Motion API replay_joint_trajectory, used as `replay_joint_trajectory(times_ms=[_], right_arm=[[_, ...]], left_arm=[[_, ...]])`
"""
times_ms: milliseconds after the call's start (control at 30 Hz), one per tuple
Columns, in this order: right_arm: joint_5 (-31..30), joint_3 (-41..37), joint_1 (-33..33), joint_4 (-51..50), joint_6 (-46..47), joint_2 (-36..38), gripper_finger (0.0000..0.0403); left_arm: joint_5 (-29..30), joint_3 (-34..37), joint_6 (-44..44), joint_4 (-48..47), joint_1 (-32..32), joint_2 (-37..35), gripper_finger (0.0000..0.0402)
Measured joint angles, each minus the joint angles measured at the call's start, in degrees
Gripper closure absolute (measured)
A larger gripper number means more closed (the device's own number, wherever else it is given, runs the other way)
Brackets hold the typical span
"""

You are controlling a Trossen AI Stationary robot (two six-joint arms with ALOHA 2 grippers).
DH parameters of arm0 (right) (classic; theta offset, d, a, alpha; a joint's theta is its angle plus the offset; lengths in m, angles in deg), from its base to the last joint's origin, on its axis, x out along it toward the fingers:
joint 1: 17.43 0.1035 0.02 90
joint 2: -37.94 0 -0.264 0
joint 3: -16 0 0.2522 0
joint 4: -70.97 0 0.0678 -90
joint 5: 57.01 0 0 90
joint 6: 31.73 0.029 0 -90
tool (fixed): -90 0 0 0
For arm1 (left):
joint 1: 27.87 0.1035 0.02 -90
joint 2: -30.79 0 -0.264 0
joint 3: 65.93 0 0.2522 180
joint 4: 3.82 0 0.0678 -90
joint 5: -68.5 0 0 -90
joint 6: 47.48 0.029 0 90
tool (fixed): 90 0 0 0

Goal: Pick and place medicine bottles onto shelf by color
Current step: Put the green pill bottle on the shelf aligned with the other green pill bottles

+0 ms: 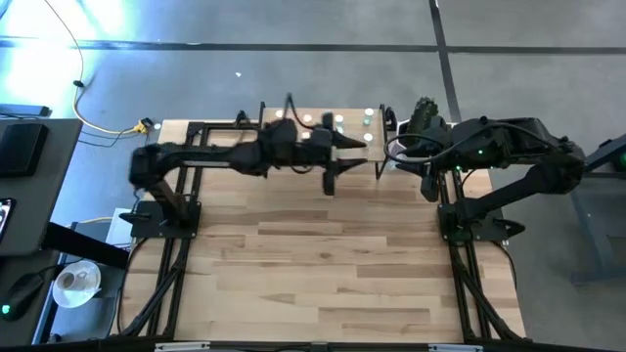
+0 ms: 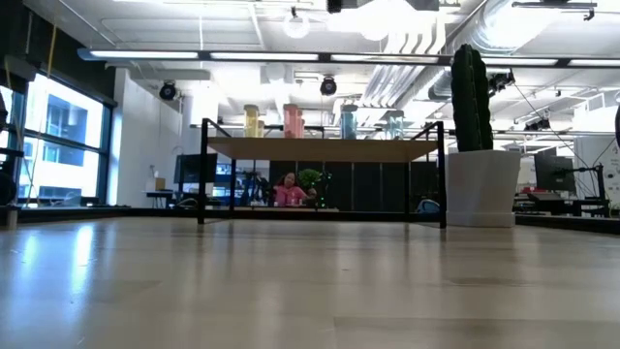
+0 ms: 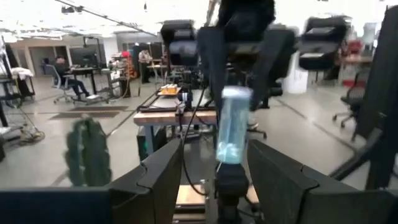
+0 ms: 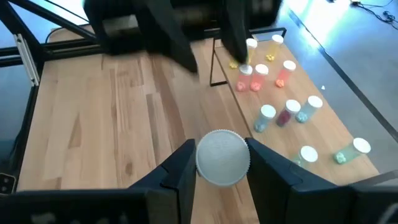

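On the shelf (image 2: pixel 320 148), white-capped yellow, pink, blue and green bottles (image 2: pixel 294 121) stand upright.

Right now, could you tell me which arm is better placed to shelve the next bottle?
Probably the right: the right hand grips a white-capped bottle beside the shelf, overlooking the bottles there. The left hand hangs before the shelf's front edge.

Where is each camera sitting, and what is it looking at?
High: overhead, straight down on both dark arms and the light-wood shelf.
Low: tabletop level, facing shelf and green cactus; no arms.
Left wrist: past its end effector, blue bottle.
Right wrist: past its end effector, white-capped bottle.
Shared: high and low show the shelf.
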Motion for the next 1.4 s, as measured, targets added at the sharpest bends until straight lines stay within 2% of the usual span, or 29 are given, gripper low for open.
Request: replay_joint_trajectory(times_ms=[167, 533, 633, 733, 867, 1133, 1400], right_arm=[[0.02, 0.0, 0.0, 0.01, 0.02, 0.0, 0.0293], [0.0, 0.0, -0.01, 0.07, 0.24, -0.83, 0.0293], [-1.43, 0.0, -0.02, 0.02, 0.24, -1.96, 0.0293], [-4.11, 0.0, -0.02, -0.51, 0.06, -3.17, 0.0293], [-4.68, 0.0, -0.04, -1.07, 0.09, -4.16, 0.0293], [-4.68, -0.04, -4.29, -3.88, 2.4, -5.35, 0.0293], [-2.69, -8.32, -10.46, -2.1, 2.74, -3.98, 0.0293]], left_arm=[[-0.15, -0.01, 4.25, -11.99, -0.2, -9.04, 0.023], [-0.16, 0.38, 4.55, -37.05, -0.55, -24.92, 0.023], [2.09, 5.25, 3.53, -36.32, -1.93, -28.99, 0.023], [8.22, 13.36, 3.28, -32.98, -3.86, -34.12, 0.023], [15.47, 25.14, 1.06, -26.44, -6.13, -41.45, 0.023], [17.09, 42.52, -4.7, -20.0, -9.65, -54.64, 0.023], [23.84, 50.75, -6.56, -20.49, -15.32, -64.83, 0.023]])
